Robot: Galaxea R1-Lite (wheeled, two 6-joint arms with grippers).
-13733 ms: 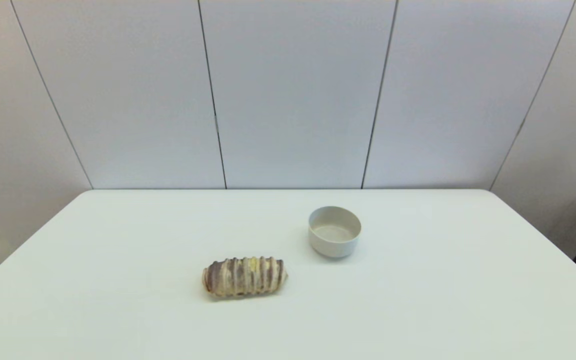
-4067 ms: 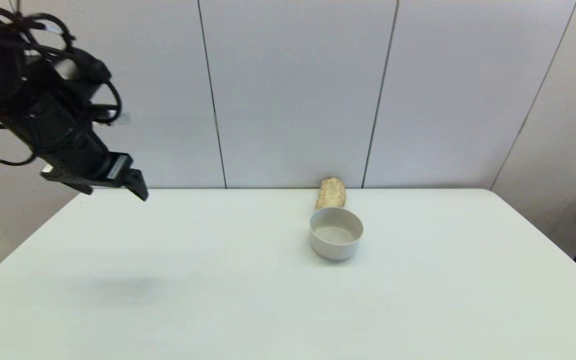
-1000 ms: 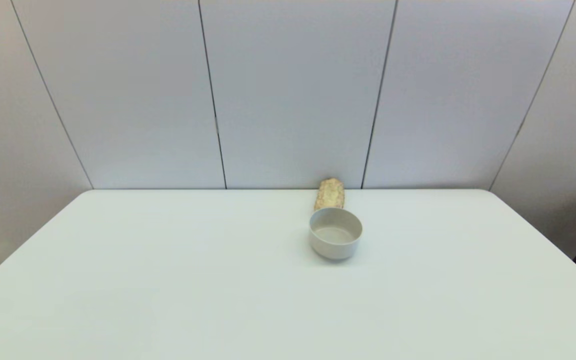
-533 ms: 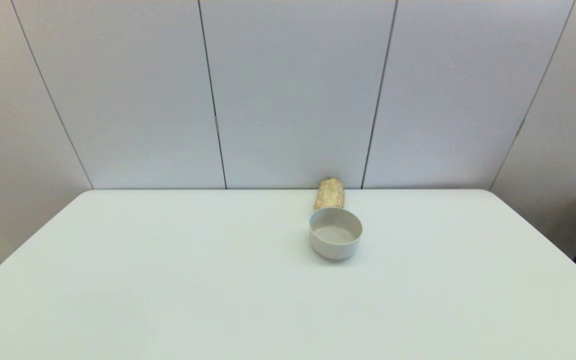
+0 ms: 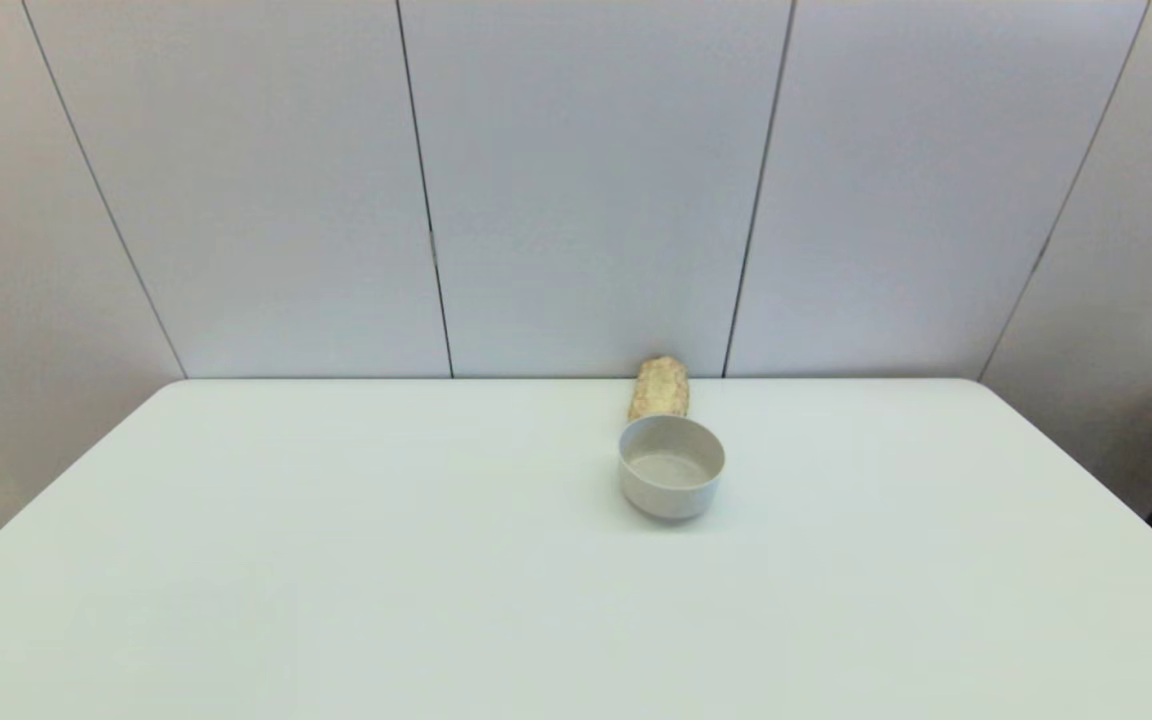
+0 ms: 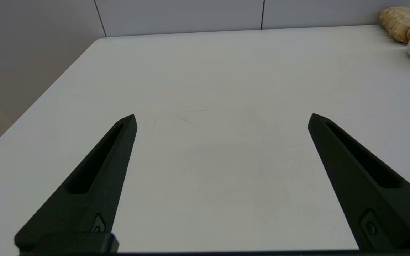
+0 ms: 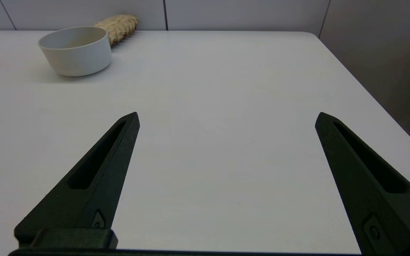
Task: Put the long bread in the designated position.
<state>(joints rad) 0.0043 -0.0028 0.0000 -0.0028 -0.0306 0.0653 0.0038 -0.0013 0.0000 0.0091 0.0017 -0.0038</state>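
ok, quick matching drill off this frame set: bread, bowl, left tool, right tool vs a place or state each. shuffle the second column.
Things:
1. long bread
2. bowl
3. left tool
4. right tool

Places or states:
A. open, over bare table, bowl far off to its right
B. upright, hollow holds nothing, just in front of the loaf
C. at the table's far edge, by the wall, behind the bowl
D. open, over bare table, bowl far off to its left

Pairs: 1-C, 2-B, 3-A, 4-D
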